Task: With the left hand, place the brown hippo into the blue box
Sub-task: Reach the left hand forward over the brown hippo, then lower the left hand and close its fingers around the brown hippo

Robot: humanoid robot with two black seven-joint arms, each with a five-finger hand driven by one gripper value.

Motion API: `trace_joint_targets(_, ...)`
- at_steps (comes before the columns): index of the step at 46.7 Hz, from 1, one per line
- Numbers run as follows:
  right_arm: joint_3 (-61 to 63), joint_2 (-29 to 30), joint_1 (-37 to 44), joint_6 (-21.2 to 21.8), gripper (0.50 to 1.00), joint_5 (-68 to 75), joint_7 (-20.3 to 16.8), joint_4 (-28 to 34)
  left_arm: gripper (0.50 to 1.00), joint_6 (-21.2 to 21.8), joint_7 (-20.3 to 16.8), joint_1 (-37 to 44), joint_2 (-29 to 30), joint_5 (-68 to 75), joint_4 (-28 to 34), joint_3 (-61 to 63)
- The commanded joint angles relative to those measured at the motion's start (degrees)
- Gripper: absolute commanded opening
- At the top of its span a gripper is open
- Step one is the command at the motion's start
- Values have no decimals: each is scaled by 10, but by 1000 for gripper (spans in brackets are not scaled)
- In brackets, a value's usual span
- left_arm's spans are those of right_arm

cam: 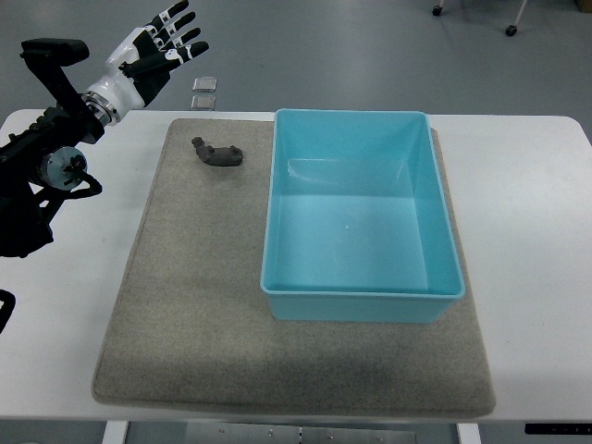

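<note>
Hippo sits below-right of your left hand, well apart, long axis running across; fingers spread, holding nothing; blue box just right of it.

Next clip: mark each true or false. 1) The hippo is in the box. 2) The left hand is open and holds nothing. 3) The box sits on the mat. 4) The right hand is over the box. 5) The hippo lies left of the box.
1) False: the hippo lies on the mat, outside the box.
2) True: the left hand has spread fingers, up at the far left.
3) True.
4) False: no right hand is in view.
5) True.
</note>
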Motion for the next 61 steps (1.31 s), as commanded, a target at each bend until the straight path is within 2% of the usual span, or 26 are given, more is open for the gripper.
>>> trace_joint_targets(1, 0, 0, 0, 0, 936, 0, 1, 0, 975, 13, 0, -4, 0, 55, -5, 1)
trace_joint_targets(18, 0, 0, 0, 0, 936, 0, 0, 0, 986, 52, 1, -28, 1, 389, -45, 48)
trace_joint_targets(25, 0, 0, 0, 0, 936, 0, 1, 0, 996, 134, 0, -37, 2, 464, -52, 92)
trace_joint_targets(28, 0, 0, 0, 0, 936, 0, 0, 0, 996, 153, 0, -38, 5, 467, -52, 102)
trace_joint_targets(39, 0, 0, -1, 0, 936, 0, 0, 0, 992, 161, 0, -60, 18, 500, -52, 185)
trace_joint_targets(61, 0, 0, 0, 0, 936, 0, 0, 0, 966, 168, 0, -66, 19, 569, -43, 210)
